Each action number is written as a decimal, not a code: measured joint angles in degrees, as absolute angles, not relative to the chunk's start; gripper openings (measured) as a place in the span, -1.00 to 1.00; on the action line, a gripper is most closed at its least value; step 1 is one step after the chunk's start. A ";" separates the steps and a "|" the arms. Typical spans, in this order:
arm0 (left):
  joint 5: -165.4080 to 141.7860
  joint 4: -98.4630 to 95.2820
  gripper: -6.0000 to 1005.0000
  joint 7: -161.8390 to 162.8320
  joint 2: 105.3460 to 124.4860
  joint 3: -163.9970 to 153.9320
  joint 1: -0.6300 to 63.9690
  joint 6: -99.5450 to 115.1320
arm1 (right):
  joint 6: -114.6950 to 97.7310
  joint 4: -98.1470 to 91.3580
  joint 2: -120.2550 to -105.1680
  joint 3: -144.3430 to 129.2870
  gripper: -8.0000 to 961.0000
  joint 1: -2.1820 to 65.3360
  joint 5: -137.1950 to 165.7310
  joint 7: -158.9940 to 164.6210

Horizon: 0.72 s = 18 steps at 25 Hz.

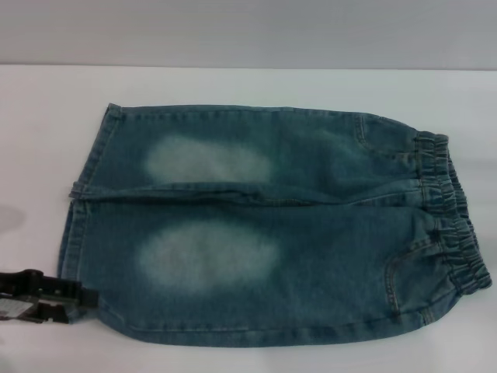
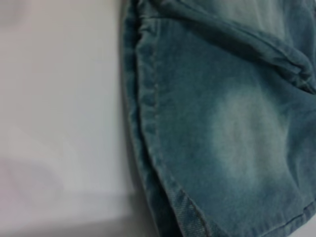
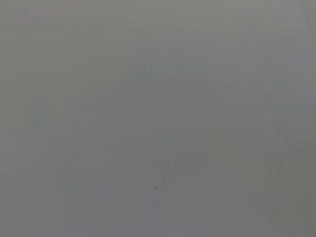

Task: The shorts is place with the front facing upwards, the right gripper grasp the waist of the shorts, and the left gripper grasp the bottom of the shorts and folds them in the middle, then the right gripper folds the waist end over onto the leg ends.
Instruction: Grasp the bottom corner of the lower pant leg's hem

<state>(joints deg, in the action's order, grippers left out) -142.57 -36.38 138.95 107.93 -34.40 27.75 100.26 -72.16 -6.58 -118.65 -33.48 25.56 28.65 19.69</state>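
1. The shorts (image 1: 272, 225) lie flat on the white table (image 1: 233, 85), front side up.
2. The crinkly waist (image 1: 450, 210) is on the right side of the head view. The leg ends (image 1: 85, 202) are on the left side.
3. Each leg has a pale, faded patch in the middle.
4. The left tool (image 1: 66, 301) is low on the left of the head view. It sits right at the corner of the near leg's hem, touching the edge of the blue cloth.
5. Only a small part of the left tool shows, so I cannot tell if it is clenched, released, or grasping the hem.
6. The left wrist view looks down on the shorts (image 2: 227, 128) from close by. It shows the stitched hem (image 2: 148, 123) running beside the white table (image 2: 59, 108).
7. The right tool does not show in any view. The right wrist view is only plain grey.
8. The waist lies well apart from the left tool, at the other end of the shorts.
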 joint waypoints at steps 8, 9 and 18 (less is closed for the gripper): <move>-141.23 -36.38 0.46 137.96 108.78 -33.72 29.43 100.96 | -72.16 -6.58 -118.65 -33.48 0.17 25.41 28.66 19.68; -140.81 -36.38 0.46 137.70 108.84 -33.70 29.59 100.98 | -72.16 -6.59 -118.65 -33.48 0.17 25.34 28.66 19.69; -139.51 -36.32 0.46 136.97 108.99 -33.71 29.77 101.38 | -72.16 -6.44 -118.70 -33.49 0.17 24.89 28.65 19.68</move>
<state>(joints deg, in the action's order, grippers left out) -139.52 -36.32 136.97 108.99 -33.71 29.77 101.38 -72.16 -6.44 -118.70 -33.49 24.89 28.65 19.68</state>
